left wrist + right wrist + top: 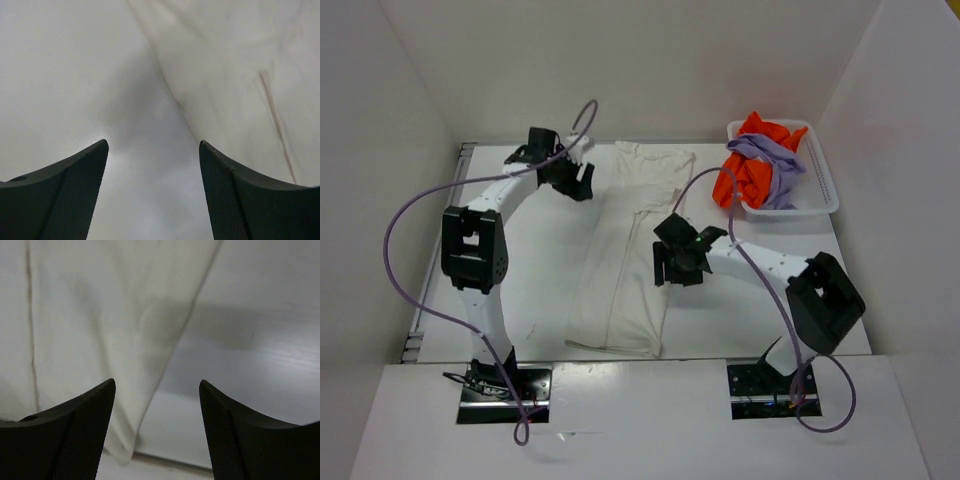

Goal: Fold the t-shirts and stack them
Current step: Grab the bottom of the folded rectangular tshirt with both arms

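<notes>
Right gripper (156,390), jaws apart and empty, straddled the right edge of the white t-shirt (90,315). Left gripper (153,150), likewise apart and empty, had the shirt just to its right, with the shirt's length running near-to-far between both.

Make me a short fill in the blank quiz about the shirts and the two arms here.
1. The shirt lying flat on the table is ____ in colour.
2. The orange shirt and the purple shirt lie together in the ____.
3. The left gripper and the right gripper both have their jaws ____, with nothing held.
Missing words: white; basket; open.
</notes>
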Tool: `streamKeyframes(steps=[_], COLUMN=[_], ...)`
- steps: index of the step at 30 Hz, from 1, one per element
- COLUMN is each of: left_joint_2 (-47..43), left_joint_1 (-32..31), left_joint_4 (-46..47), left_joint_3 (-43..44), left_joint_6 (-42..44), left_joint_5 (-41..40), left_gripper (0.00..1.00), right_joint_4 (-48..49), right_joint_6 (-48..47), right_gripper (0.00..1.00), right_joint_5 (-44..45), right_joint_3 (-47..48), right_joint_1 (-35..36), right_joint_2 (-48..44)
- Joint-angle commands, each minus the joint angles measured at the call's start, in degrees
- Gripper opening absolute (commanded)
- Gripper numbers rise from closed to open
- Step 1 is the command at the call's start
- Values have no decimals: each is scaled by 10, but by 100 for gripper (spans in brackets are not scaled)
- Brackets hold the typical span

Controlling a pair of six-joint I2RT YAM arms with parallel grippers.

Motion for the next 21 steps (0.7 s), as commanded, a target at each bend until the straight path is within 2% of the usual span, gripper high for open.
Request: streamKeyframes(steps=[1,4,7,8,11,12,13,16,20,21], left_joint_2=[78,81,12,-13,-126,-153,-201,-257,-305,-332], left_joint_1=[16,22,15,15,15,9,8,-5,-46,-65], left_joint_4=[4,4,-28,-35,-63,-78,-100,-186,-258,-265], left_joint_3=[136,117,35,-30,-139,-170,-225,-299,-367,-381], left_joint_6=[-91,-98,-38,7,89,152,186,273,341,381], left_joint_5=[67,68,77,83,76,76,76,71,48,48], left_gripper=[80,80,79,78,78,78,78,78,78,78], right_joint_4=[-19,-34,-67,-81,-87,-92,-92,-65,-31,-23], right_joint_6=[30,68,111,121,152,157,167,179,184,184], right_gripper=[73,73,73,73,73,73,73,73,71,71], right_joint_5=[-12,-17,-23,-23,-23,-23,-28,-28,-21,-21], right_joint_3=[-43,-57,-57,-49,-49,-56,-56,-73,-84,-84], right_joint_1=[53,124,183,214,255,270,270,276,283,291], right_joint_2=[-72,-118,-110,-102,-96,-90,-90,-79,-53,-42])
